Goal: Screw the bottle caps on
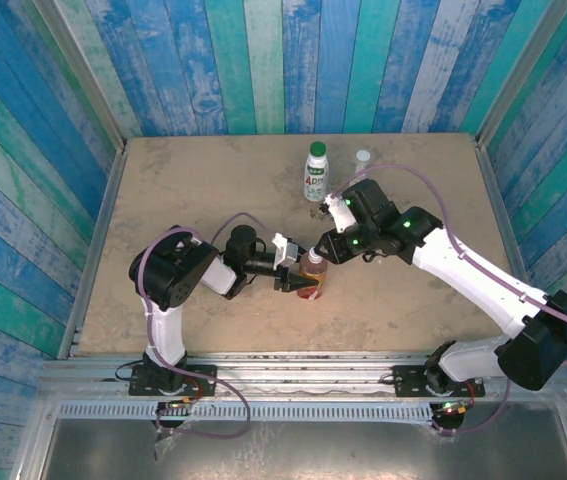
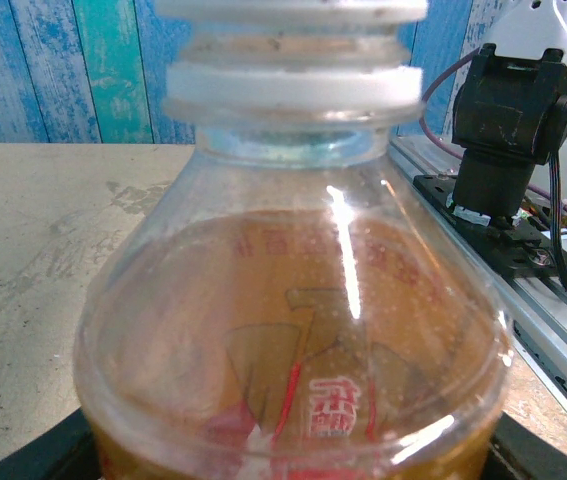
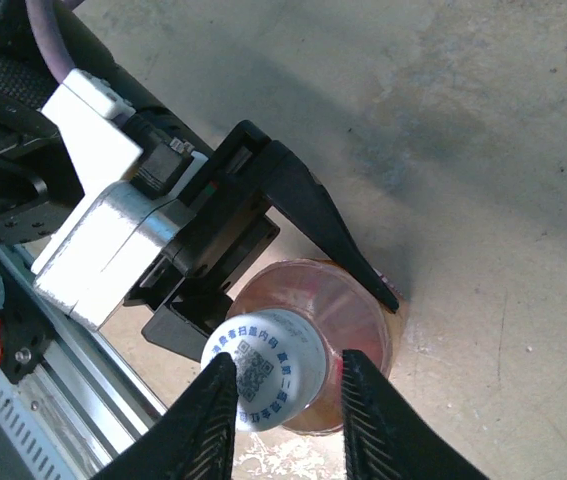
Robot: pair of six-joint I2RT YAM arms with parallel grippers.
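Note:
The amber-orange bottle (image 1: 312,284) with a red label stands upright at mid-table, and my left gripper (image 1: 301,280) is shut on its body. Seen from the left wrist, the bottle (image 2: 293,330) is very close, with the white cap (image 2: 293,12) on its neck. In the right wrist view my right gripper (image 3: 285,358) hangs over the bottle (image 3: 358,305), open, its fingers straddling the white cap (image 3: 263,372). The left finger touches the cap and a gap shows at the right finger. The white bottle (image 1: 316,178) wears the dark green cap (image 1: 317,150). The slim clear bottle (image 1: 363,160) stands beside it.
Blue plank walls close in the table (image 1: 193,190) on three sides. A metal rail (image 2: 553,320) runs along the near edge, with the right arm's black base (image 2: 511,120) bolted on it. The two other bottles stand behind the right gripper.

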